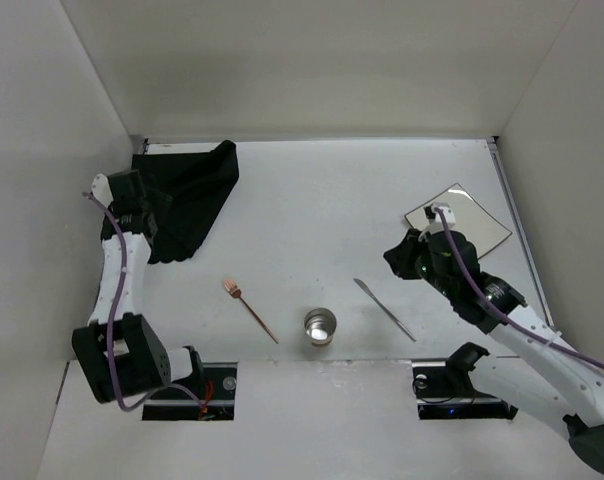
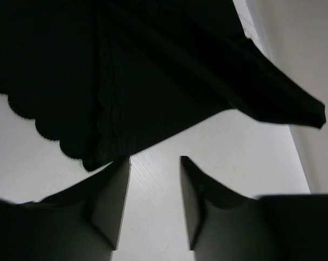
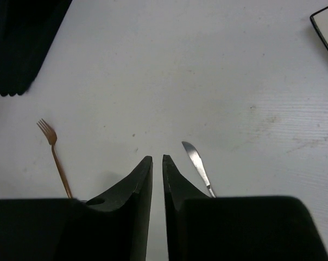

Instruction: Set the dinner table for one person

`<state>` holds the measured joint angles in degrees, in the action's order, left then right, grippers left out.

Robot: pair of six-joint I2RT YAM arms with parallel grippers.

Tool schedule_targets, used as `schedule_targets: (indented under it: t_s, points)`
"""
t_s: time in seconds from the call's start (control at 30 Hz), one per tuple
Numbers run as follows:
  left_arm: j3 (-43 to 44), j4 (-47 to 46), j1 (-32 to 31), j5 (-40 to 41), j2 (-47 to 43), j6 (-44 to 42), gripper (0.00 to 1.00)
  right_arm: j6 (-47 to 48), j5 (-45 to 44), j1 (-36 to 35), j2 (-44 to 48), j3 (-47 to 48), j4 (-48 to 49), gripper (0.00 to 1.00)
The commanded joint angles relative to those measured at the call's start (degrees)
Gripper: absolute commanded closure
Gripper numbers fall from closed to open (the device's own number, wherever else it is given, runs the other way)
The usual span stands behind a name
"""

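Dinner table (image 1: 312,195), flat matte white

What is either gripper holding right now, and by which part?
Nothing. The left gripper is open near the black mat; the right gripper is shut and empty.

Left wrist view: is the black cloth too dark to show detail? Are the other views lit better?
Left wrist view: the black scallop-edged cloth mat is almost a flat dark mass, with only faint folds. Right wrist view: even light, with the thin copper fork and silver knife sharp. Top external view: even light, soft shadows, a glint on the round metal cup.
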<state>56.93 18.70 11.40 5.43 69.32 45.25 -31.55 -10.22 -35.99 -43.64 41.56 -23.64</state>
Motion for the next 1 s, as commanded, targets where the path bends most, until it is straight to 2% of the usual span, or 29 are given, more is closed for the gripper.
schedule_targets:
  t_s: [0.0,0.07,0.17,0.37,0.7,0.8,0.9,0.97]
  points:
    - [5.55,-7.61,3.23,-5.69,5.72,3.78,0.53,0.08,0.55,-2.19,-0.48,2.30,0.35,0.80]
    - [7.49,-9.55,4.46,-7.27,10.02,4.40,0.44,0.26,0.46,-3.25,-1.10,2.47,-0.09,0.78]
    - [11.44,-10.26,6.04,-9.21,16.88,4.93,0.39,0.00,0.38,-4.39,-1.28,2.65,-0.79,0.75]
    - [19.44,-9.91,6.84,-12.11,28.75,5.37,0.36,-1.32,0.02,-4.75,-0.57,1.94,-1.50,0.69]
    - [31.75,-8.15,4.21,-11.06,44.14,6.51,0.36,-1.06,0.64,-5.10,-2.15,2.47,-0.36,0.53]
    - [34.91,-7.71,2.63,-10.97,47.74,6.77,0.38,-1.06,0.81,-5.71,-3.03,2.82,-0.18,0.51]
    - [36.59,-7.54,1.22,-10.97,50.12,7.30,0.46,-1.06,0.73,-5.80,-3.65,3.35,-0.27,0.51]
    - [36.85,-7.62,0.60,-10.97,51.17,8.00,0.55,-1.23,0.64,-5.89,-3.74,3.70,-0.18,0.51]
